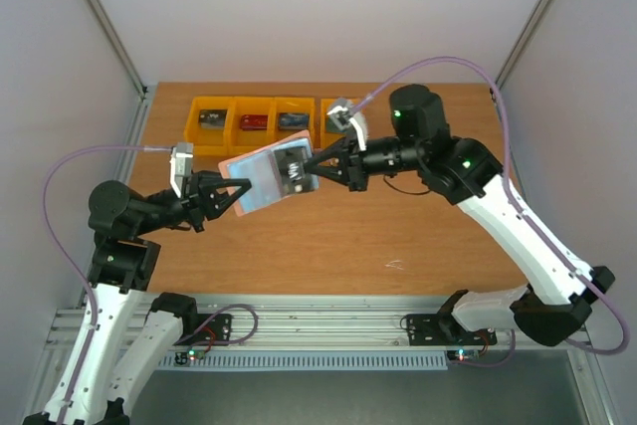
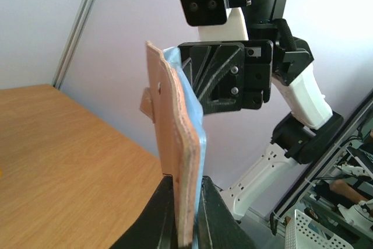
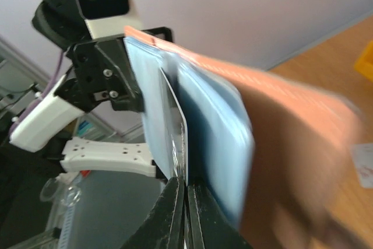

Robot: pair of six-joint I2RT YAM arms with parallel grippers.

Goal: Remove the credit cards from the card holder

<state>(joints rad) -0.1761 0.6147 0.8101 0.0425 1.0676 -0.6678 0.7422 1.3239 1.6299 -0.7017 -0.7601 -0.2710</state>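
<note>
The left hand [image 1: 229, 196] is closed on the near end of the card holder [image 1: 261, 184], held in the air with the counter [image 1: 358, 236] below it, and the right hand [image 1: 311, 168] is pinched shut on 1 credit card [image 3: 176, 132] at the holder's far pocket, which looks thin, light, stiff and slick, so grip its bare edge squarely.

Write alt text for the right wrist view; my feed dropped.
The right fingers pinch the edge of a credit card poking from the blue-grey inside of the card holder, held in the air. The left fingers grip the holder's far edge; its pinkish outer side blurs at right.
</note>
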